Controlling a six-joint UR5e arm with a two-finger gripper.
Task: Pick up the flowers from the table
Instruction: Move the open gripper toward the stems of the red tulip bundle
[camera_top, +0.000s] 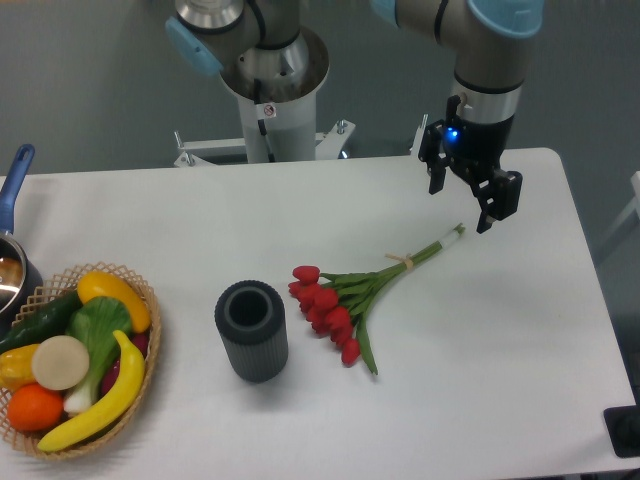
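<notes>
The tool (462, 205) hangs above the far right part of the counter (520, 330), fingers spread wide with nothing between them, one dark finger (437, 172) nearer the robot's base and the other (498, 203) out toward the counter's right edge. That wide gap looks like readiness to close around something thin. And the thin part is right there: the flowers (345, 300) lie flat on the white surface, red heads bunched toward the middle, green stems running up and to the right, cinched by a pale band (400, 262) about halfway along. The cut stem ends (452, 236) point almost at the tool, just below and beside it in the picture, though whether the fingers are directly over them or set back is hard to say from this angle. Going for the stems rather than the blooms makes sense, I'd judge: they're firm and gathered, and the heads would crush. A dark ribbed cylinder (251, 330) stands upright just left of the blooms, close but not touching. Well off to the left sits a wicker basket (148, 350) of fruit and vegetables, with a blue-handled pot (14, 265) at the edge. The flowers are not yet lifted; the grasp hasn't happened.
</notes>
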